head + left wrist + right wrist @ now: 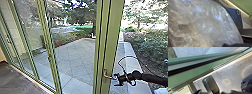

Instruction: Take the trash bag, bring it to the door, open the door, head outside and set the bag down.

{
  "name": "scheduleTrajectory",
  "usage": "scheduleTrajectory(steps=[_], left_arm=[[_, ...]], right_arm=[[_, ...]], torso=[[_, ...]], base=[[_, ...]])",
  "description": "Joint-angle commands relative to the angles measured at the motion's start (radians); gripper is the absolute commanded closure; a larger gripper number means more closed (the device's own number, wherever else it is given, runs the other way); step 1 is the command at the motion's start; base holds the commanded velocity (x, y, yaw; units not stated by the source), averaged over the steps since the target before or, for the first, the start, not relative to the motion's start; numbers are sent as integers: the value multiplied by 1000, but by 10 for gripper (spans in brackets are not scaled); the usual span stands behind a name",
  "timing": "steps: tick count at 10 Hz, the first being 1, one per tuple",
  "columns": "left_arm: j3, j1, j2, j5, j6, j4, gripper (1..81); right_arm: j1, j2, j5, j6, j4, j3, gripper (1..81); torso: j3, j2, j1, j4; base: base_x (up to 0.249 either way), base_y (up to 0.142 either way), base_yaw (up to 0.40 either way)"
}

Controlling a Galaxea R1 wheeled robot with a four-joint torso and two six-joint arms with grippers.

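Waiting beside the door handle (pixel 106 75), the right gripper (pixel 115 79) has a state I cannot tell; the trash bag (pixel 205 23) seems carried here, going outside and putting down remain.

Trash bag (pixel 205 25): we are seeing cloudy, see-through grey-white, flecked with blue and cream glints
Door frame (pixel 113 32): we are finding olive green, striped lengthwise with dark lines
Door handle (pixel 105 74): we are noting brassy tan
Right gripper (pixel 115 79): we are looking at black
Paving (pixel 75 56): we are viewing pale grey, crossed by a slanting grid
Indoor floor (pixel 17 77): we are observing brownish grey
Bushes (pixel 150 43): we are making out mottled green
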Motion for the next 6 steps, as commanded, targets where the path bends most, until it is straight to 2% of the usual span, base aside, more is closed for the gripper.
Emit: scheduleTrajectory(steps=[1, 4, 6], left_arm=[[5, -37, -17, 59, 1, -8, 811], [5, -37, -12, 59, 1, -6, 811], [5, -37, -12, 59, 1, -5, 811]], right_arm=[[112, 26, -42, 8, 15, -9, 10], [25, 65, -23, 21, 17, -58, 10], [-35, 68, 21, 27, 14, -49, 10]], torso=[[0, 0, 0, 0], [0, 0, 0, 0], [0, 0, 0, 0]], base=[[0, 0, 0], [0, 0, 0], [0, 0, 0]])
